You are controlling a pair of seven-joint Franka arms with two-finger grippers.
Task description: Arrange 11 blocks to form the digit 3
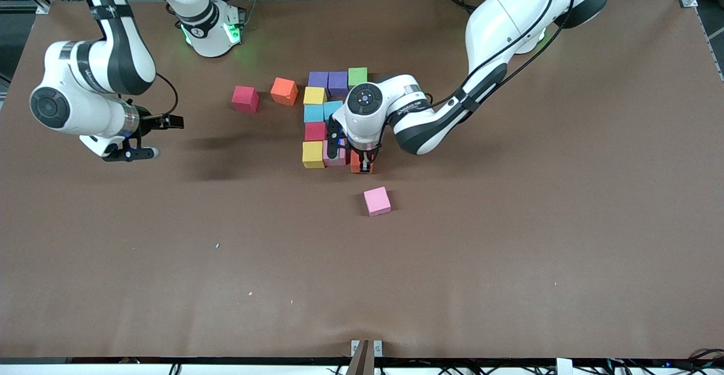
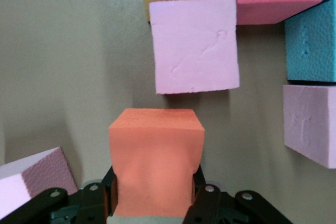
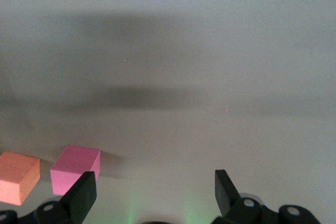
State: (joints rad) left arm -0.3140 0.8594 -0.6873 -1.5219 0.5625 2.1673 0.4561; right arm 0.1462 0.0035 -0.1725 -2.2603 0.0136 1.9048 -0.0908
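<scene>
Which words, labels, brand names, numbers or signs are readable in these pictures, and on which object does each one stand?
No text can be read in any view.
Left arm's wrist link: a line of small lettering, too blurred to read.
Right arm's link: faint dark lettering, too small to read.
The blocks, such as the orange block held in the left gripper, carry no markings.

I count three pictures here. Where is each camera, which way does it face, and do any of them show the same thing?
Front view: high across the table, facing both robots; shows both arms, the table and the blocks.
Left wrist view: on the left arm's wrist, looking down past the left gripper, shut on the orange block.
Right wrist view: on the right arm's wrist, past the open right gripper at bare table.
Shared: the held orange block, also in the front view.
</scene>
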